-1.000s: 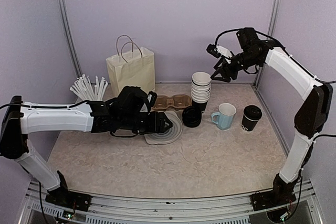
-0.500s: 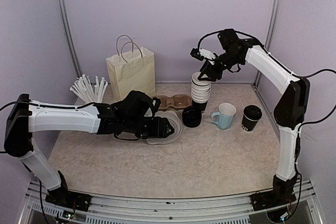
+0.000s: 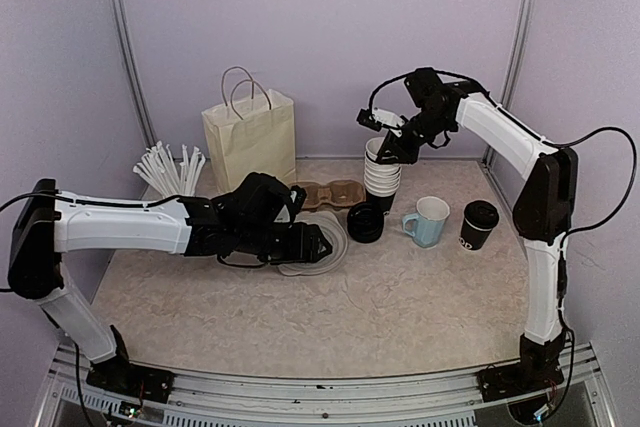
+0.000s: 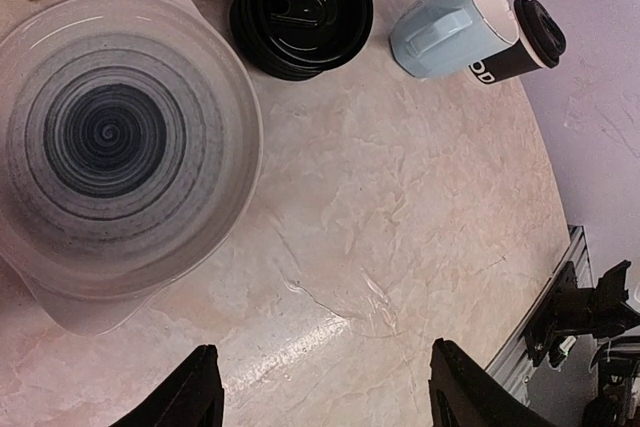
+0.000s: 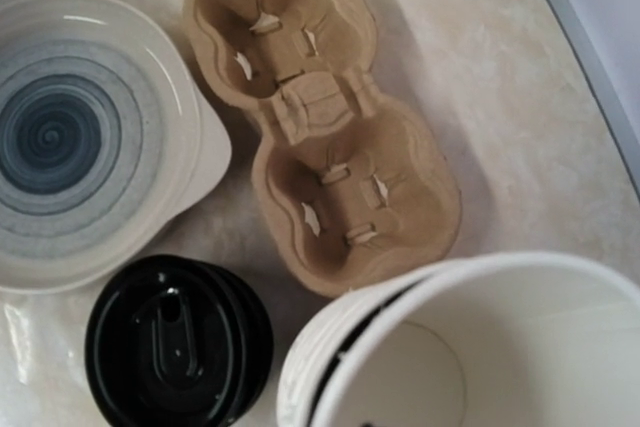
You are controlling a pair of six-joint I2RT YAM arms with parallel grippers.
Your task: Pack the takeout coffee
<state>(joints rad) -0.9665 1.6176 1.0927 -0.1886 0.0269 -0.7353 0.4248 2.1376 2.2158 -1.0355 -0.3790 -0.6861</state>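
Top external view: right claw, grip unclear, hovers at white paper cup stack behind light blue ceramic mug; left claw gapes open. Black lidded takeout coffee, beside the mug, likely awaits grasping.

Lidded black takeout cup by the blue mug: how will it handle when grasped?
Takeout cup stands upright, taller than wide, so a high push probably tips it. Wall looks paper, likely dents under a hard squeeze. Lid on, so spills seem unlikely; fill level hidden.
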